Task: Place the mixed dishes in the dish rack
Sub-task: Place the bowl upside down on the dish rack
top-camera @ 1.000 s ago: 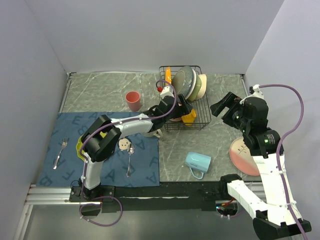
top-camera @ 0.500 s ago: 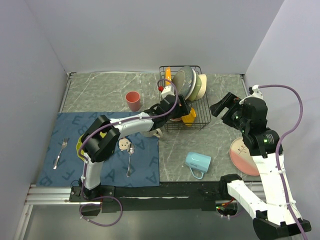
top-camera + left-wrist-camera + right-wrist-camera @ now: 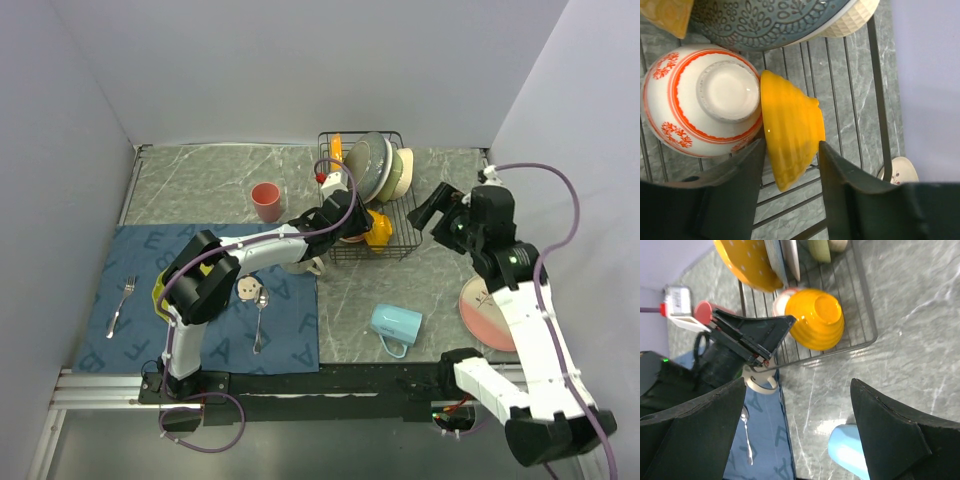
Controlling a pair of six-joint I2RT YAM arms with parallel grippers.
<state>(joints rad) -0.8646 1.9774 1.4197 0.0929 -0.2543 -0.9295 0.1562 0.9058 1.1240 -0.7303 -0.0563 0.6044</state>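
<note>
Straddling the orange bowl (image 3: 792,135), tilted in the near right part of the dish rack (image 3: 879,100), the left gripper (image 3: 791,144) probably seats it, jaws apart, contact indeterminate; the right gripper (image 3: 438,208) hovers wide open.

The dish rack (image 3: 402,222) stands far centre on the desk (image 3: 200,185); cup (image 3: 266,201) left of it, mug (image 3: 396,325) nearer, plate (image 3: 478,318) right.

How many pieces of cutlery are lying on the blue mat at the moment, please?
2. A fork lies near the left edge of the blue mat, and a spoon lies toward its right side. Others could be hidden among the crockery in the dish rack.
</note>
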